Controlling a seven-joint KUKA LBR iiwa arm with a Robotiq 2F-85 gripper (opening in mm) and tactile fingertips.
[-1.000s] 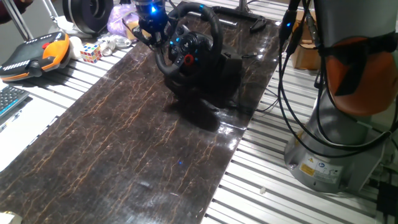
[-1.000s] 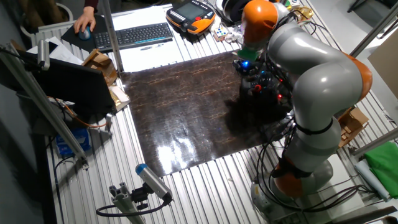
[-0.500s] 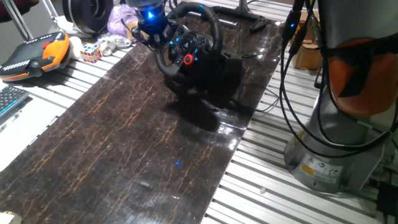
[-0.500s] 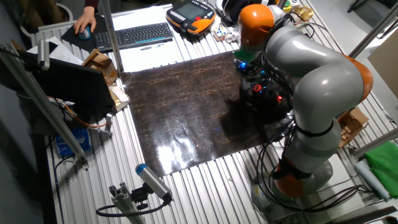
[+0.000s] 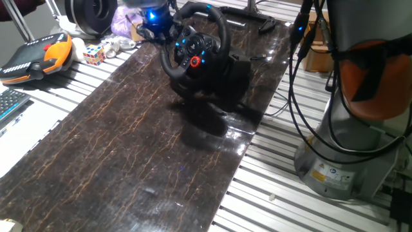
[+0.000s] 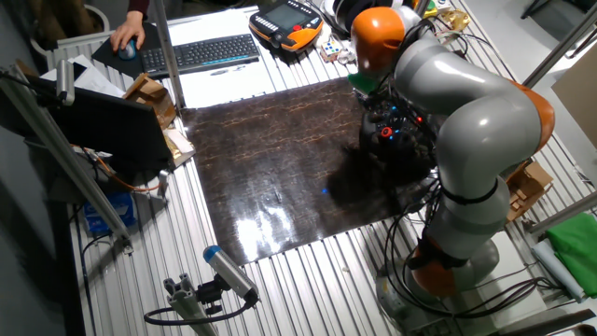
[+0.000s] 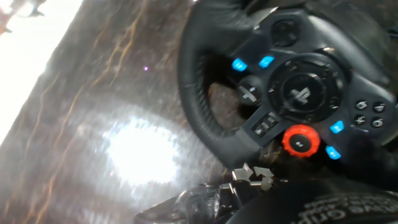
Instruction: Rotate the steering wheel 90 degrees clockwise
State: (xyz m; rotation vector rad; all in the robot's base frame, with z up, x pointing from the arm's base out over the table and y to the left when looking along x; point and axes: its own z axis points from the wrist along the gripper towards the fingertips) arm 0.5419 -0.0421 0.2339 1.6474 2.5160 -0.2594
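Gripper (image 5: pixel 154 19): shifted slightly to the left from its position half a second earlier, now at the upper left of the wheel rim. Finger opening: cannot be determined; the fingers are not clearly seen in any view. Steering wheel (image 5: pixel 193 45): located at the far end of the dark marbled mat (image 5: pixel 129 142), on its black base. Red button (image 7: pixel 300 140) and blue-lit buttons are seen on the hub.

The steering wheel (image 7: pixel 292 87) has a PlayStation sign in the middle of its hub. A plus-shaped pad sits to the left of it. Yellow warning stickers are on the robot base (image 5: pixel 335 174), but their words are too small to read.
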